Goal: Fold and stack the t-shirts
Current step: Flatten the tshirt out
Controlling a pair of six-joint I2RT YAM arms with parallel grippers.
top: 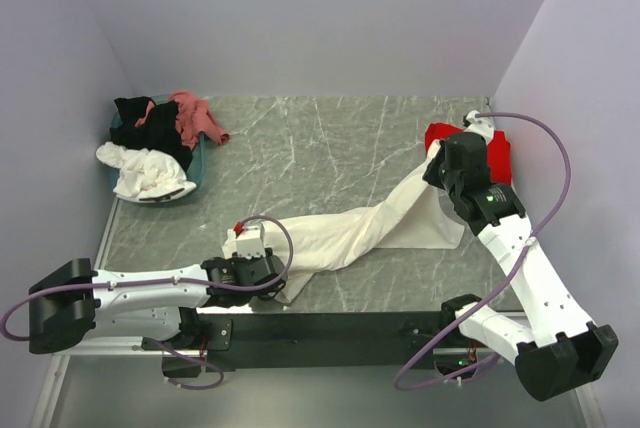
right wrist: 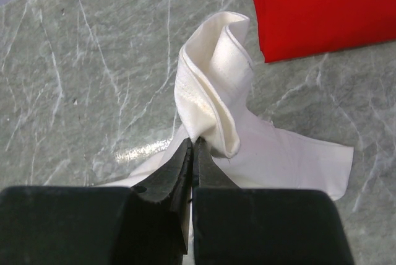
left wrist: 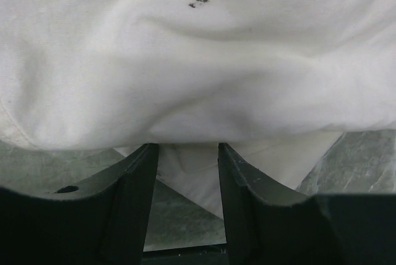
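A large cream t-shirt [top: 350,233] lies stretched in a long twisted band across the table from near left to far right. My right gripper [top: 432,170] is shut on a bunched fold of the cream t-shirt [right wrist: 210,91], raised well off the table; its jaws [right wrist: 193,141] meet on the cloth. My left gripper [top: 278,273] is at the band's near left end. In the left wrist view its fingers [left wrist: 189,147] stand apart, and the cream cloth [left wrist: 198,60] drapes over and beyond the tips. A folded red t-shirt [top: 498,155] [right wrist: 322,5] lies flat just behind the right gripper.
At the back left a teal basket [top: 199,164] holds a heap of black [top: 150,123], pink [top: 195,118] and white [top: 145,173] t-shirts. Walls close in the table on the left, back and right. The arm bases sit along the near edge.
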